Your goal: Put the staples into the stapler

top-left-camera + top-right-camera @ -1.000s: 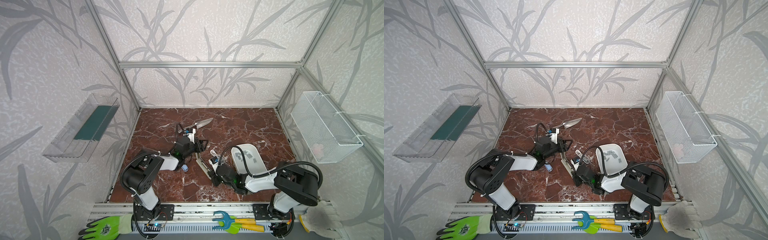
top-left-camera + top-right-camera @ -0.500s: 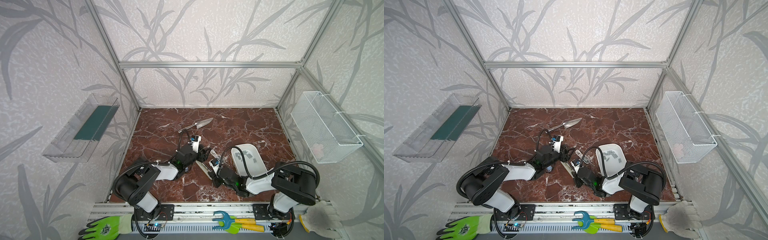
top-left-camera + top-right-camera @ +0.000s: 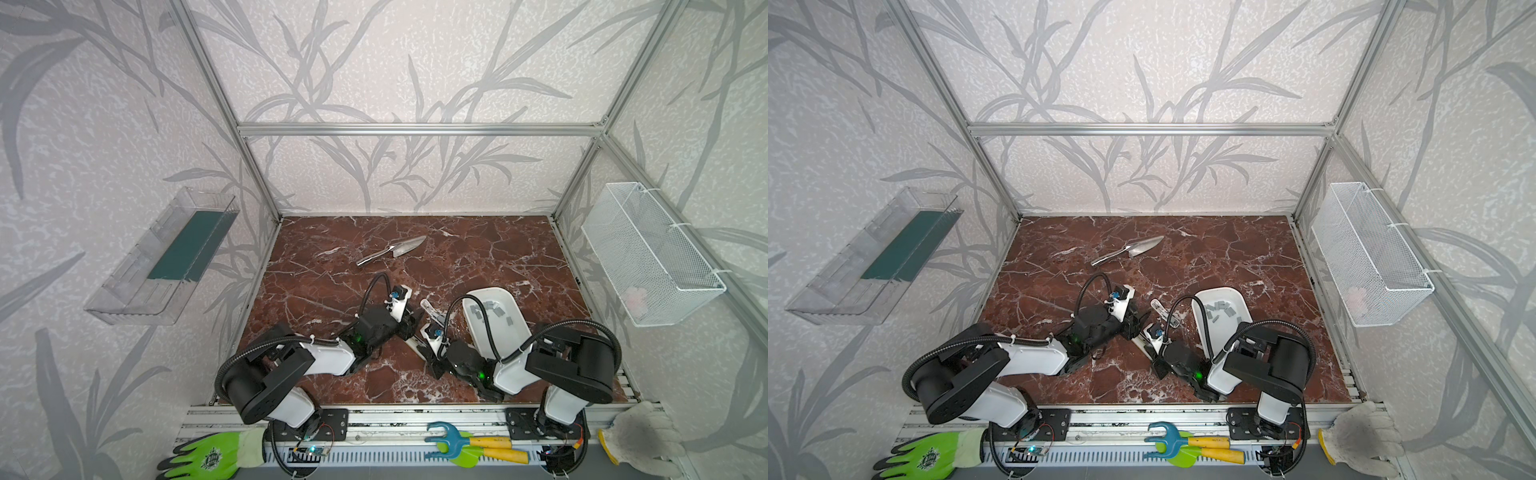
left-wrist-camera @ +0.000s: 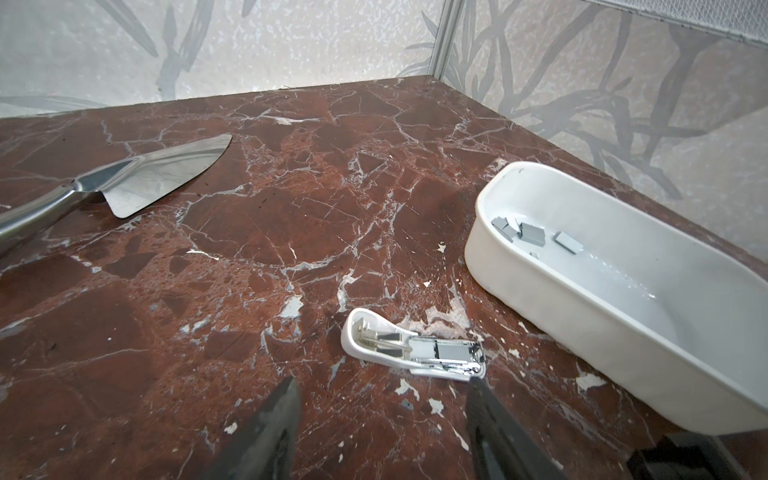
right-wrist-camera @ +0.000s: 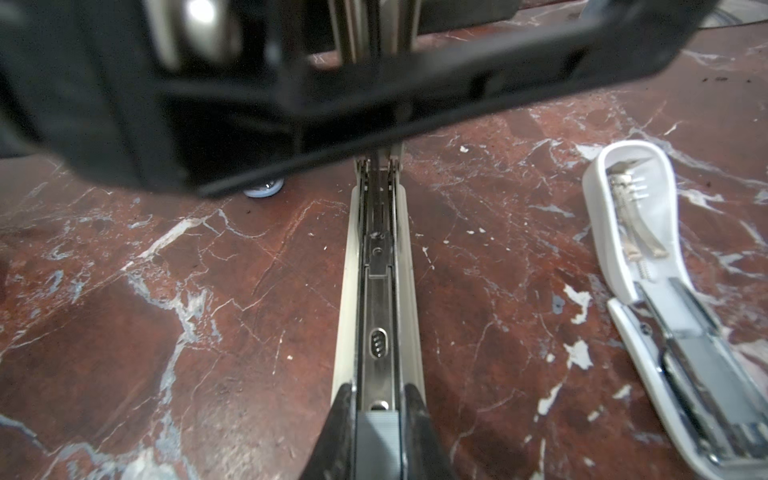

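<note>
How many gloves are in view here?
2: a bright green glove lies at the front left, and a soiled white fabric glove lies at the front right corner. None else shows; some may be hidden.

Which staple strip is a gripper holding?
The strip pinched in the right gripper over the stapler's metal channel; the other strips lie loose in the white dish.

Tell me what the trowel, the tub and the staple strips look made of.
The trowel: polished metal, likely steel, with mirror reflections. The tub: glossy white, ceramic or plastic, unclear which; wet-looking highlights inside. The staple strips: dull grey metal, matte, no glare.
</note>
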### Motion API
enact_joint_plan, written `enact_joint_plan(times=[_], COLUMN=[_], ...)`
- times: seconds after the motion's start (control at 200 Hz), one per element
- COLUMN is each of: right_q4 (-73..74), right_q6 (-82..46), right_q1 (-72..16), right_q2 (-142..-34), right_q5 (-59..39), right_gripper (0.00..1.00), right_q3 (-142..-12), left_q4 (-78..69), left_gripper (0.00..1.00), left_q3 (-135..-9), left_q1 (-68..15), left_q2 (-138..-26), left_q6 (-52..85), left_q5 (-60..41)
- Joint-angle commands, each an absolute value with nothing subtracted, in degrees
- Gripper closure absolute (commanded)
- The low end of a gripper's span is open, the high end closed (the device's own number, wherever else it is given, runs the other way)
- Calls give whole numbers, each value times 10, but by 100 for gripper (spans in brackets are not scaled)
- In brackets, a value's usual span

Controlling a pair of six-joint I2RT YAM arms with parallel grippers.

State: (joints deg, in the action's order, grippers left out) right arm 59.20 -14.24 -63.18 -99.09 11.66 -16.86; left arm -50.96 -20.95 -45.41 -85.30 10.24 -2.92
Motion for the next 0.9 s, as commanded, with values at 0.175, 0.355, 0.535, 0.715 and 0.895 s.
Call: enact_joint_plan(times=[0.175,0.355,0.535,0.715,0.895], right_q4=[553,565,569,572,570], right_q6=[-142,-144,-146,-148,-149], right_q1=[-631,-631,-631,-631,-631], right_q2=[-1014,-1015,-1013,-1001,-993], right_q5=[122,122,124,127,125], right_gripper=[100,99,95,92,84], right_q3=[-156,-150,-149,-143,-141], left_q4=[-484,-489,-490,-469,-468], left_gripper=[31,25,15,6,1], left_q3=[-200,-196,-192,-194,-193], left_q1=[-464,-466,-467,-467,-467], left_q2=[-821,-829,-832,-832,-843], left_q6=[68,56,44,23,10], left_q5=[-7,-32,-56,-81,-95])
